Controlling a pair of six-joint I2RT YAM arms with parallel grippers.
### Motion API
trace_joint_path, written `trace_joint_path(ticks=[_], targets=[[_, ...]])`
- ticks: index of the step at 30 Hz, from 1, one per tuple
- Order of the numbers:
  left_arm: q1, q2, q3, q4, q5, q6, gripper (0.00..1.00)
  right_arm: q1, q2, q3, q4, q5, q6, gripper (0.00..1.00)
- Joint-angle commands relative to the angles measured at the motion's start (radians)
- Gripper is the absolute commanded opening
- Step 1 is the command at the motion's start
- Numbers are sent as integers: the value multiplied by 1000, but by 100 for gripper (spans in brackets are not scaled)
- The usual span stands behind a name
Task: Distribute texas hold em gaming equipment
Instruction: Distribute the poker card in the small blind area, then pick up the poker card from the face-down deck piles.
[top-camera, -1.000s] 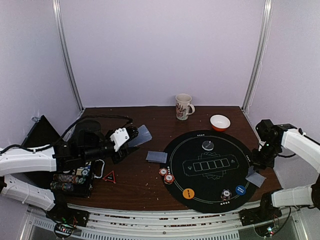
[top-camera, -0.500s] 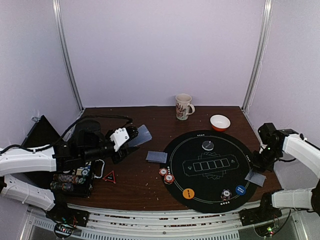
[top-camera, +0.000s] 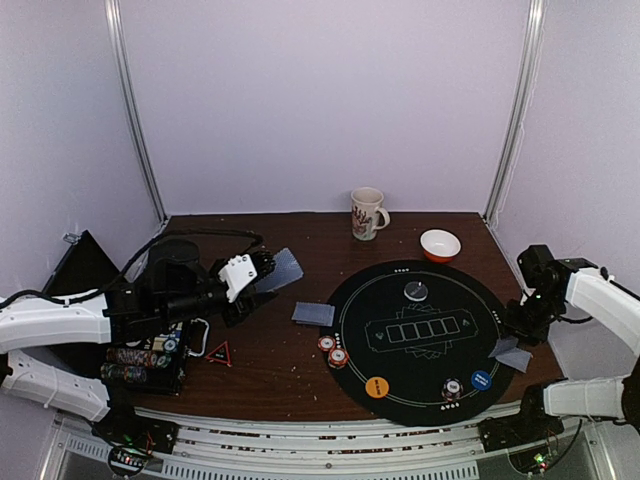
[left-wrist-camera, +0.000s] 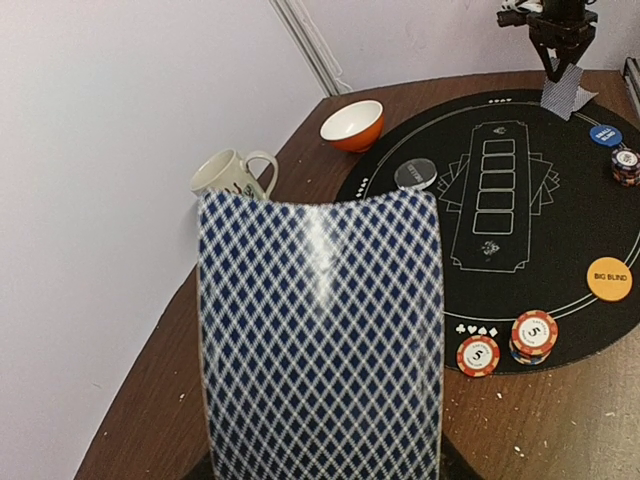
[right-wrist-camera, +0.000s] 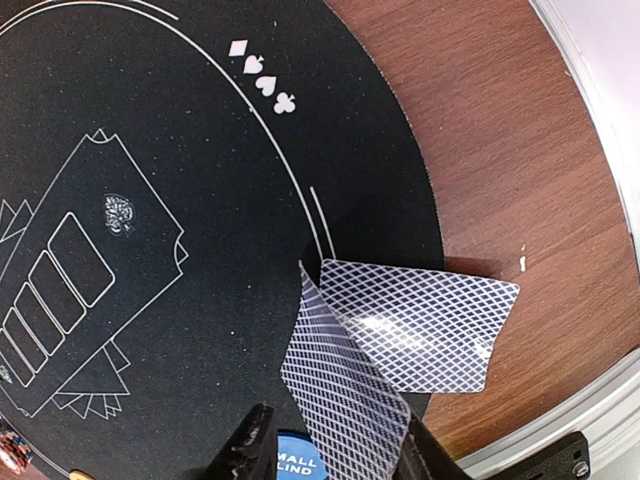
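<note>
The right gripper (right-wrist-camera: 335, 432) stands with its jaws partly apart over the rim of the mat (right-wrist-camera: 200, 150) at the right edge of the worktop (right-wrist-camera: 500, 150). The leaning card (right-wrist-camera: 340, 390) between them looks loose and overlaps the flat card (right-wrist-camera: 430, 320), so it could slide off toward that edge, or cling to a finger and be dragged if the arm lifts. The left gripper (top-camera: 250, 275) is closed on a bowed card (left-wrist-camera: 320, 330) held above the worktop's left side, and that bend could spring it out of the pinch.
</note>
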Motion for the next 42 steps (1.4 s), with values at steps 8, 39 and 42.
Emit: trace_joint_path(ticks=[8,39,42], targets=[[2,-22,-4,64,13,-4,44,-5,-23,60,-58,67,-2,99],[2,-8,-30,87,18,46,44,872,519,738,798,-370,-229,100],[2,-1,-30,87,-1,49,44,893,608,824,778,-435,-244,99]])
